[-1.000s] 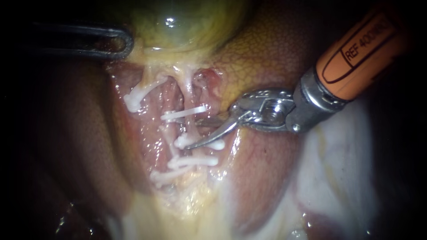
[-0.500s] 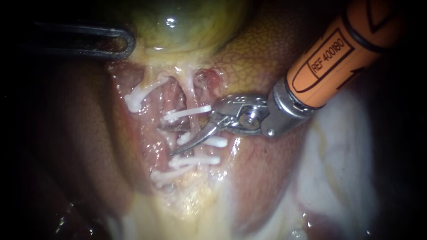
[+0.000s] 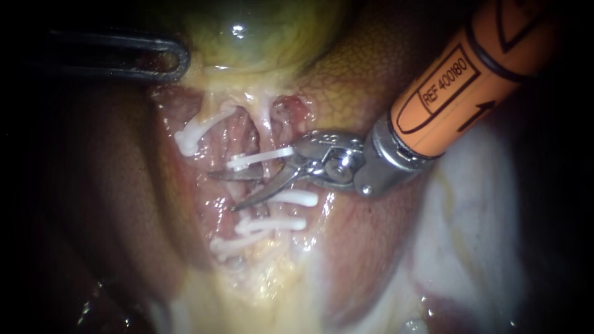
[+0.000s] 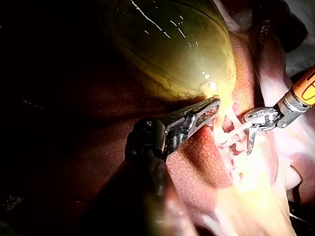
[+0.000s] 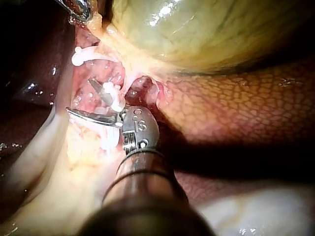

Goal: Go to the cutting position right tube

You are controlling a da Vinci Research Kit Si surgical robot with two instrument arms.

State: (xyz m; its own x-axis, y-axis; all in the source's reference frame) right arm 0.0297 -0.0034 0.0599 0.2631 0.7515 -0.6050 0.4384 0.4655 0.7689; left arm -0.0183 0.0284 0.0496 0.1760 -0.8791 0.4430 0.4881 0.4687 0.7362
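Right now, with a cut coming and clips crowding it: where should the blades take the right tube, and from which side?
Take the right tube on its bare stretch between the upper clip and the middle clip, coming across from the side of the right instrument. It runs up-down with clips crosswise, so the open blades probably fit only that gap.

The gallbladder (image 3: 260, 37) is cut off above, and the left tool (image 3: 176, 60) fades into darkness leftward.

Darkness around the edges, bright light pooled at centre; wet glints
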